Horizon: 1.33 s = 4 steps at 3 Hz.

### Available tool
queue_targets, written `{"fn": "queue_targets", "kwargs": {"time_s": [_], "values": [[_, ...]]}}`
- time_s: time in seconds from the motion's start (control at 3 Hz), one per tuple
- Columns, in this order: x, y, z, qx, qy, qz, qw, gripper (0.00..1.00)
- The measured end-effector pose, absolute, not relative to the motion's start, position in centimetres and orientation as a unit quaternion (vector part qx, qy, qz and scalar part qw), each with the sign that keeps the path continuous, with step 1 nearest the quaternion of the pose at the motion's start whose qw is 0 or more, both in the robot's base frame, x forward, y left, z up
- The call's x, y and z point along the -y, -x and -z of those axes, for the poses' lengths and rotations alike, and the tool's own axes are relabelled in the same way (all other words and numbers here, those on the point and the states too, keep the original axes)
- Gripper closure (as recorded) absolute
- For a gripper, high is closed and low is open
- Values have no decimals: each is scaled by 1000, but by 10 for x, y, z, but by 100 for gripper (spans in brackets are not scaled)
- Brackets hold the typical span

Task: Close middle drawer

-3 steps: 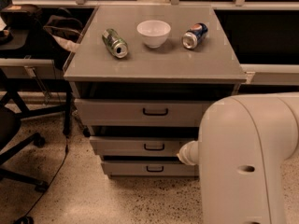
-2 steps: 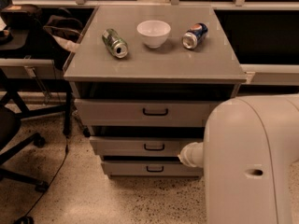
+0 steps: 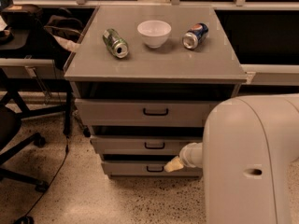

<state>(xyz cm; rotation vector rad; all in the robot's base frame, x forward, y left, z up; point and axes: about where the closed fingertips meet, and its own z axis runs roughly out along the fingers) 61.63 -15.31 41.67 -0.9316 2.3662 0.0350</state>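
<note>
Middle drawer (image 3: 121, 145) is seen just behind and above the gripper (image 3: 176, 164), whose state cannot be told. Its long axis is laid left-right, with the black handle (image 3: 154, 145) faced toward the camera. Farther back, a green can (image 3: 115, 43), a white bowl (image 3: 154, 32) and a blue can (image 3: 195, 35) are set on the cabinet top (image 3: 154, 64); their labels cannot be read.

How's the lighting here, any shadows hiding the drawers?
Camera view: warm, dim light; dark shadow fills the gap above the middle drawer; the gripper shows pale just below that drawer's front; soft sheen on the cabinet top.
</note>
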Motion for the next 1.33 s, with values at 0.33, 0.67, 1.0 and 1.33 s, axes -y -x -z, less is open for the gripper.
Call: {"fn": "queue_targets", "kwargs": {"time_s": [0.33, 0.67, 1.0, 1.33], "values": [[153, -616, -417, -889, 350, -13, 295, 0], [152, -612, -417, -889, 350, -13, 295, 0], [172, -585, -413, -905, 306, -21, 294, 0], [171, -584, -412, -905, 306, -21, 293, 0]]}}
